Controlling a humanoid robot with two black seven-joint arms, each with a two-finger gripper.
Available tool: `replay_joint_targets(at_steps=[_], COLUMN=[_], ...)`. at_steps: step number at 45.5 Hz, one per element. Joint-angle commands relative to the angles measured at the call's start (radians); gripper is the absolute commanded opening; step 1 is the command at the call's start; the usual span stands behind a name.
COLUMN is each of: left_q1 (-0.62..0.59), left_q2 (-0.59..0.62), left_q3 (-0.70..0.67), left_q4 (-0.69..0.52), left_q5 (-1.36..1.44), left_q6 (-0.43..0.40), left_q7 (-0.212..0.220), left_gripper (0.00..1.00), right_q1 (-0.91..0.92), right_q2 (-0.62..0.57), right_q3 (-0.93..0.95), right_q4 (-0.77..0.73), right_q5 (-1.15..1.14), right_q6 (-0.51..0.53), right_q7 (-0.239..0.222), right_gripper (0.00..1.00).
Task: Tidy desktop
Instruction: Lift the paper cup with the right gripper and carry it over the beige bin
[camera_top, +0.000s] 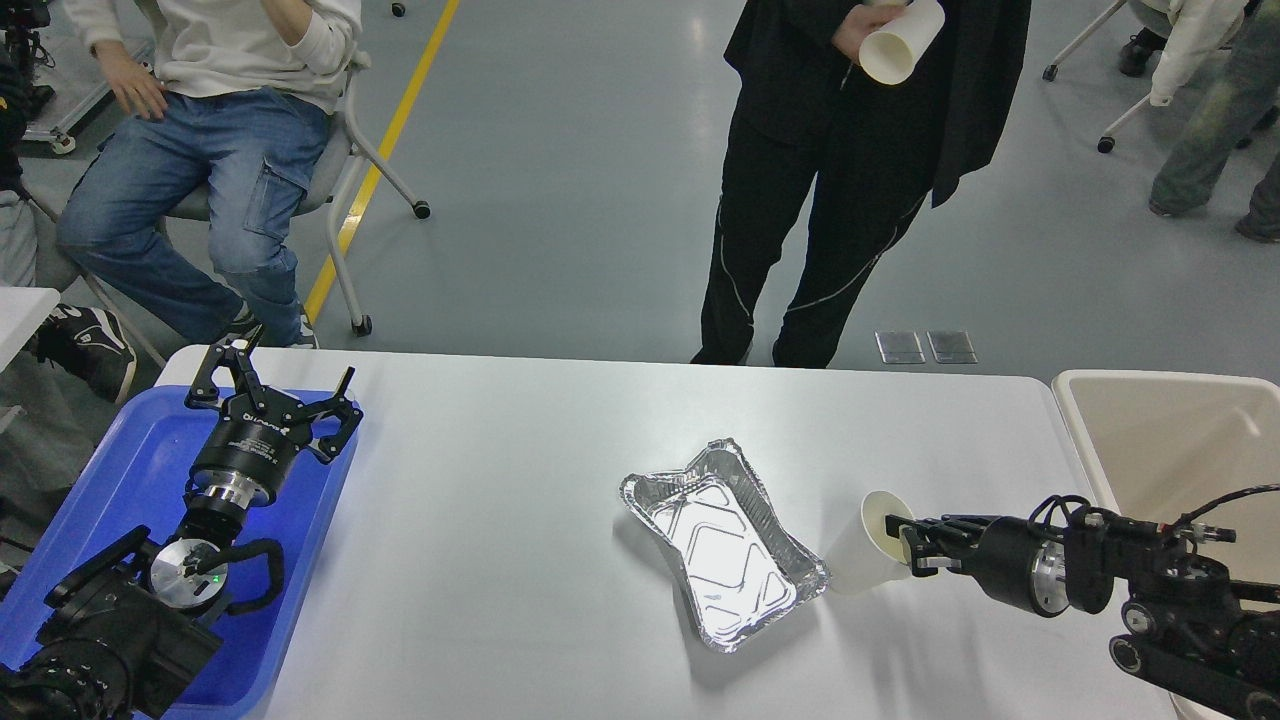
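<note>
The white desktop (500, 520) holds a crumpled foil tray (725, 545) at its middle right. A white paper cup (860, 548) stands just right of the foil tray, tilted with its mouth toward my right arm. My right gripper (908, 545) is at the cup's rim, with its fingers closed on the rim's near wall. My left gripper (275, 388) is open and empty, hovering over the blue tray (110, 470) at the desktop's left end.
A beige bin (1170, 440) stands off the desktop's right end. A person in black (840, 200) stands at the far edge holding another paper cup (895, 50). A seated person (200, 150) is at the far left.
</note>
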Motion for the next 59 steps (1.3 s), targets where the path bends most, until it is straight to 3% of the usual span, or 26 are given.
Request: replay_joint_targets(at_steps=[1, 12, 18, 24, 29, 40, 59], left_q1=[0.0, 0.0, 0.0, 0.0, 0.0, 0.001, 0.0], left_q2=[0.0, 0.0, 0.0, -0.002, 0.0, 0.0, 0.0], left_q3=[0.0, 0.0, 0.0, 0.0, 0.0, 0.0, 0.0], left_q4=[0.0, 0.0, 0.0, 0.0, 0.0, 0.0, 0.0], left_q5=[0.0, 0.0, 0.0, 0.0, 0.0, 0.0, 0.0], left_q6=[0.0, 0.0, 0.0, 0.0, 0.0, 0.0, 0.0], left_q7=[0.0, 0.0, 0.0, 0.0, 0.0, 0.0, 0.0], left_gripper=[1.0, 1.0, 1.0, 1.0, 1.0, 1.0, 1.0], right_q1=[0.005, 0.083, 0.164, 0.27, 0.388, 0.598, 0.643], right_q2=[-0.009, -0.15, -0.268, -0.371, -0.458, -0.529, -0.552], right_q3=[0.002, -0.004, -0.003, -0.001, 0.016, 0.02, 0.019], right_q4=[0.003, 0.162, 0.274, 0.352, 0.392, 0.396, 0.392], right_q5=[0.02, 0.062, 0.099, 0.112, 0.136, 0.265, 0.322], right_q6=[-0.001, 0.02, 0.112, 0.18, 0.315, 0.475, 0.502], right_q7=[-0.001, -0.017, -0.054, -0.055, -0.055, -0.074, -0.075], right_gripper=[0.0, 0.0, 0.0, 0.0, 0.0, 0.0, 0.0])
